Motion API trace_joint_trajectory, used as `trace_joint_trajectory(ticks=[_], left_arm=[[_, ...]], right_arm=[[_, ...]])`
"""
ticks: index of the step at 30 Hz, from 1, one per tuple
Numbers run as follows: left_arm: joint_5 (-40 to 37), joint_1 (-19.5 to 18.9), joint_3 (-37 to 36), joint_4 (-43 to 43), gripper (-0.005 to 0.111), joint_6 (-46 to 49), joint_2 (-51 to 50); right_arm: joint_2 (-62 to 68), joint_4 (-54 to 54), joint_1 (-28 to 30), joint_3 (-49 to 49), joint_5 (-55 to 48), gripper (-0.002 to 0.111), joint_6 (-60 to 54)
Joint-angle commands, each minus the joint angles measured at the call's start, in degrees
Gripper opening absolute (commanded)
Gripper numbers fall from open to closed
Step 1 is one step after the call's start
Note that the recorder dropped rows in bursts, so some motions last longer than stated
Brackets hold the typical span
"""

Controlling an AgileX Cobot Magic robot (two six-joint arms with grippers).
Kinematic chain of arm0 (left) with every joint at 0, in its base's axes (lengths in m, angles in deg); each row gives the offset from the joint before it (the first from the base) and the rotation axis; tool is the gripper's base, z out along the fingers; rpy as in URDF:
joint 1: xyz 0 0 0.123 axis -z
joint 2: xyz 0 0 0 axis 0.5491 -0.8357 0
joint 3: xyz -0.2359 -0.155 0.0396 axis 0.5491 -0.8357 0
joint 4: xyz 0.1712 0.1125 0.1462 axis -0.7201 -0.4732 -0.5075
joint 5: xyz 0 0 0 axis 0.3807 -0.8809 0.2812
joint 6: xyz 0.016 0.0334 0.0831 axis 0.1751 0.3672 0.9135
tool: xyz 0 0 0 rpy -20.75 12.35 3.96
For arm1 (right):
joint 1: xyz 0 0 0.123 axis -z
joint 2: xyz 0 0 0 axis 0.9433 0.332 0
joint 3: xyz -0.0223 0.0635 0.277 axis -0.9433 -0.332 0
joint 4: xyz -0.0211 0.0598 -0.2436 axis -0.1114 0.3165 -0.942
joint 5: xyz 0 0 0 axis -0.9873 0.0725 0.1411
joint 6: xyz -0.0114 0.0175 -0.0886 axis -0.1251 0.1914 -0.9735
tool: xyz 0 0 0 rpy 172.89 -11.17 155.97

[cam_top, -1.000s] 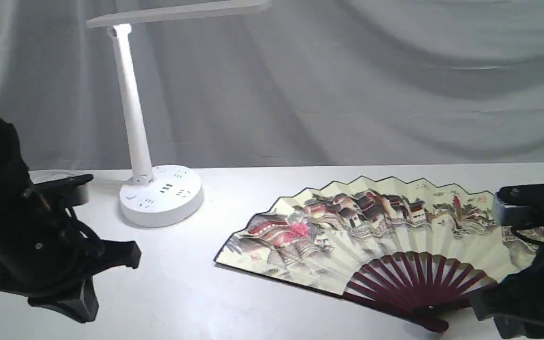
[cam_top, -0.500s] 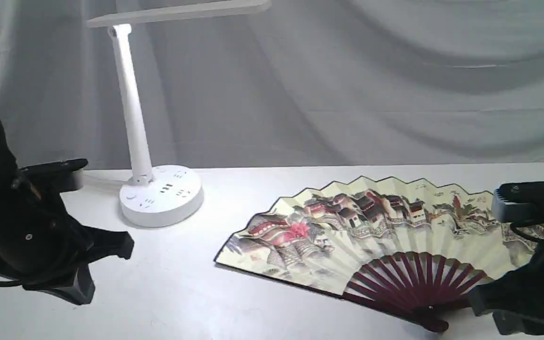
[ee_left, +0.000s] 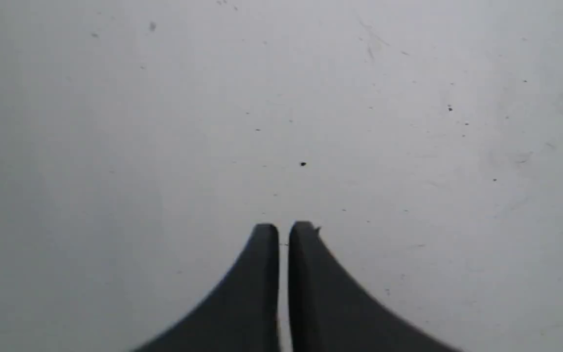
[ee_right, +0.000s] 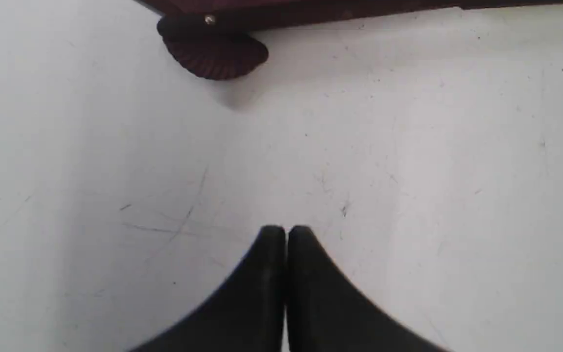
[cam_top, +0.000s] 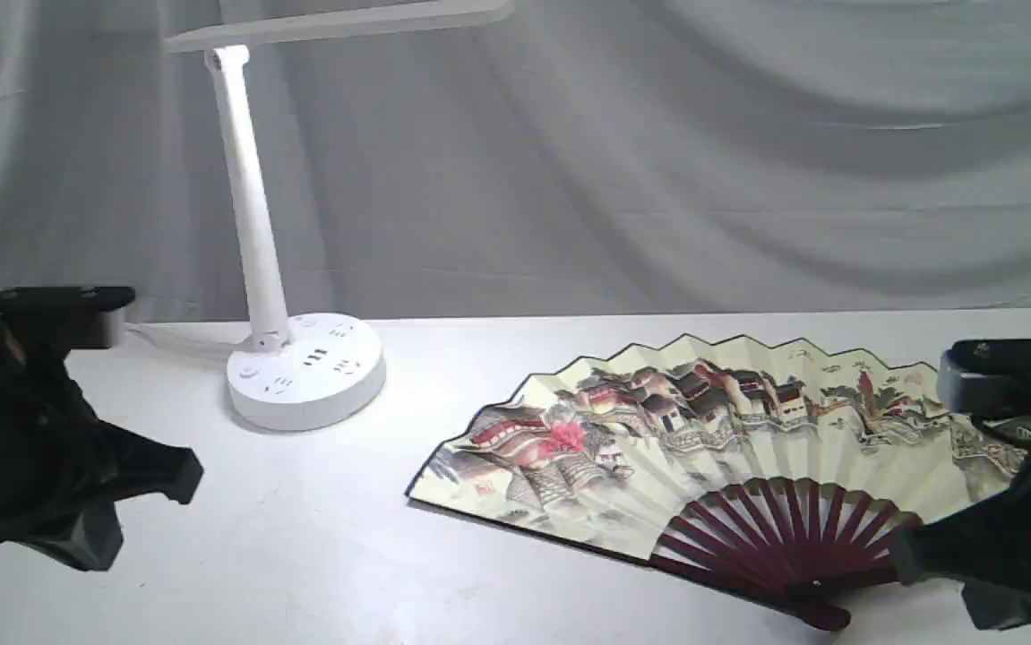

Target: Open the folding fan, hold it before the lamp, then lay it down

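Observation:
The folding fan [cam_top: 712, 439] lies spread open and flat on the white table, painted side up, with its maroon ribs meeting at a pivot near the front edge. The white lamp [cam_top: 251, 215] stands at the back left on its round base [cam_top: 305, 372], well apart from the fan. My left gripper [ee_left: 283, 227] is shut on nothing above bare table; its arm [cam_top: 22, 439] sits at the far left. My right gripper [ee_right: 286, 229] is also shut and empty, a short way off the fan's pivot [ee_right: 213, 51]. The right arm [cam_top: 1008, 528] covers the fan's right end.
A grey cloth backdrop [cam_top: 658, 161] hangs behind the table. The lamp's bar head [cam_top: 336, 22] reaches rightward along the top of the exterior view. Bare white tabletop [cam_top: 327, 537] separates the left arm from the fan.
The left arm has drawn back to the left, away from the fan and lamp base. The right arm has barely moved. The fan has stayed still.

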Motion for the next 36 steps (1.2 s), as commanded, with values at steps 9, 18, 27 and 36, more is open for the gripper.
trace_joint_trajectory(ticks=[9,18,27,36], left_arm=[[-4.62,-7.63,0.11,5.64,0.000,7.95,2.76],[-4.84,-8.27,0.11,4.90,0.000,7.84,2.89],[-4.29,-8.27,0.11,4.32,0.000,7.84,4.56],[-7.85,-8.27,0.11,3.90,0.000,7.84,13.51]], right_arm=[[-0.59,-3.10,6.70,9.03,-6.07,0.000,0.57],[-0.59,-3.70,8.71,9.03,-7.16,0.000,2.49],[-3.77,-5.33,8.71,9.03,-8.62,0.000,1.67],[-12.86,-5.75,8.71,9.03,-8.65,0.000,1.67]])
